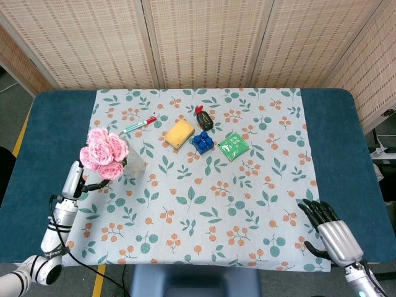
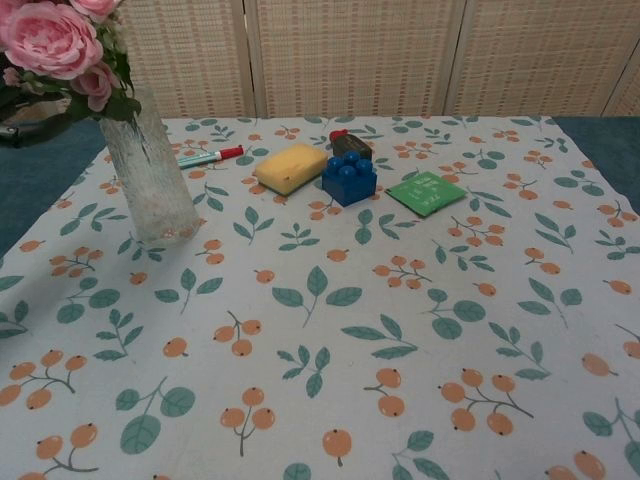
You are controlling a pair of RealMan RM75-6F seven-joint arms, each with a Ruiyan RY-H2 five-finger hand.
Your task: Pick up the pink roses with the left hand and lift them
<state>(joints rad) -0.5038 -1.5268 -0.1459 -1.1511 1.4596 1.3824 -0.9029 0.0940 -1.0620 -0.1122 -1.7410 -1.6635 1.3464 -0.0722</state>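
Pink roses (image 1: 103, 154) sit bunched over the left side of the tablecloth (image 1: 260, 204), their blooms leaning out past the left of the glass vase (image 1: 133, 164). In the chest view the flowers (image 2: 55, 45) fill the upper left corner, with green leaves hanging against the vase (image 2: 150, 170), which stands upright on the cloth.

The left hand (image 1: 77, 182) shows in the head view just below and left of the blooms, near the table's left edge, with dark fingers reaching toward the flowers' underside. Whether it actually holds the stems cannot be told, since the blooms cover that spot. The right hand (image 1: 328, 226) rests at the table's near right corner, holding nothing, its dark fingers close together and pointing toward the cloth.

Toward the far edge of the cloth lies a row of small things: a red-capped marker (image 1: 138, 125) nearest the vase, then a yellow sponge (image 1: 179, 133), a black bottle with a red cap (image 1: 203, 118), a blue toy block (image 1: 202, 142) touching or just beside that bottle, and a green packet (image 1: 234, 146). The table (image 1: 55, 124) itself is blue around the cloth.
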